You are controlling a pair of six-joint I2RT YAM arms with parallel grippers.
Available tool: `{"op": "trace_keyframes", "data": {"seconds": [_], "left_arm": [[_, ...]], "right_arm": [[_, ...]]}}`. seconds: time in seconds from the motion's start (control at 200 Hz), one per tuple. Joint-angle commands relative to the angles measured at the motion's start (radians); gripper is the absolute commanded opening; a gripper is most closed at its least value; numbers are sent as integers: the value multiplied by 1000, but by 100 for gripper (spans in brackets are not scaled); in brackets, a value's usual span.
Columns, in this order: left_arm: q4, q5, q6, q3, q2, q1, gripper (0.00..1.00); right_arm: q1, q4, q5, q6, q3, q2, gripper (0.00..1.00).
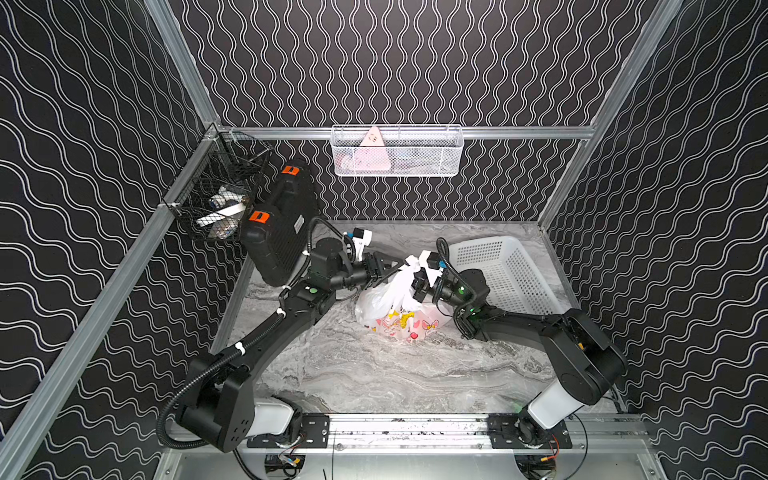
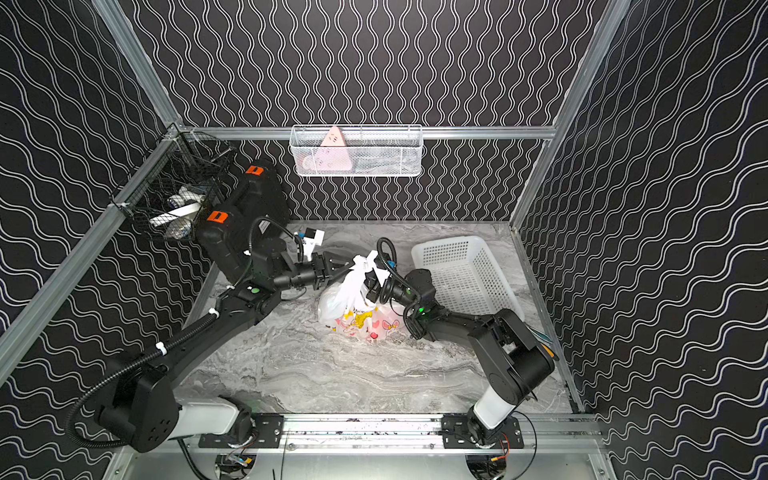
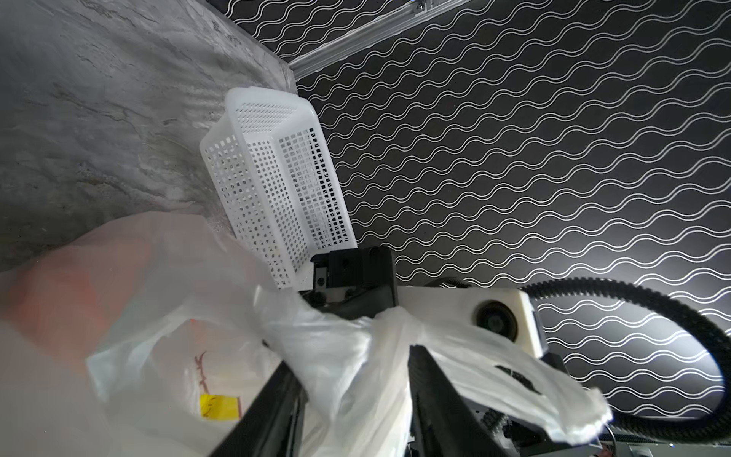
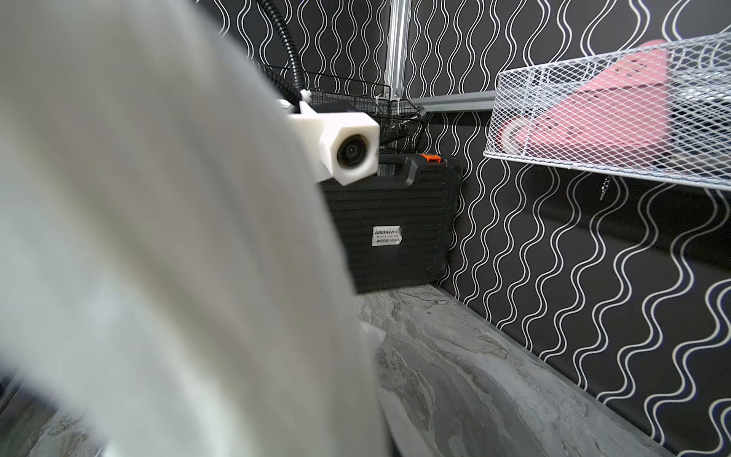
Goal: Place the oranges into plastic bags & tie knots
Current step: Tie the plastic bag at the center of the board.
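Observation:
The white plastic bag point(image 1: 395, 316) with cartoon prints sits mid-table in both top views point(image 2: 353, 316), its handle strips pulled up into a bunch point(image 1: 411, 262) with loose tails. Whether that bunch is a knot I cannot tell. A dull orange shape point(image 3: 59, 300) shows through the film; otherwise the oranges are hidden inside. My left gripper point(image 3: 356, 360) reaches in from the left point(image 1: 392, 265), jaws apart, with a handle strip lying between its fingers point(image 3: 435, 395). My right gripper point(image 1: 419, 283) is shut on the other handle strip. Blurred bag film point(image 4: 158, 237) fills much of the left side of the right wrist view and hides those fingers.
A white perforated basket point(image 1: 507, 274) stands at the back right, close behind the right arm. A black tool case point(image 1: 278, 232) leans at the back left under a black wire basket point(image 1: 220, 195). A white mesh basket point(image 1: 397, 151) hangs on the back rail. Marble tabletop point(image 1: 374, 374) lies in front.

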Motion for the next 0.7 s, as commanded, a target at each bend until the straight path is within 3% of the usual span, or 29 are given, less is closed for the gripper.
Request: {"op": "trace_keyframes", "data": {"seconds": [0.0,0.21,0.285,0.345,0.395,0.59,0.695], "left_arm": [[8,-24,-21,3,4,-2,36],[-29,-52,-11,9,6,-1,17],[-36,-75,-14,11,6,-2,0],[-44,-87,-6,15,6,-1,0],[-49,-98,-4,17,3,-1,0],[-5,-113,-21,17,6,1,0],[14,-109,-25,17,12,3,0]], "right_arm": [[0,17,-6,-23,8,3,0],[0,13,-14,-26,9,4,0],[0,14,-16,-26,7,5,0],[0,11,-18,-26,5,3,0],[1,12,-14,-27,-1,-3,12],[0,-54,57,-50,-77,-82,44],[0,-161,109,-76,-137,-184,53]]}}
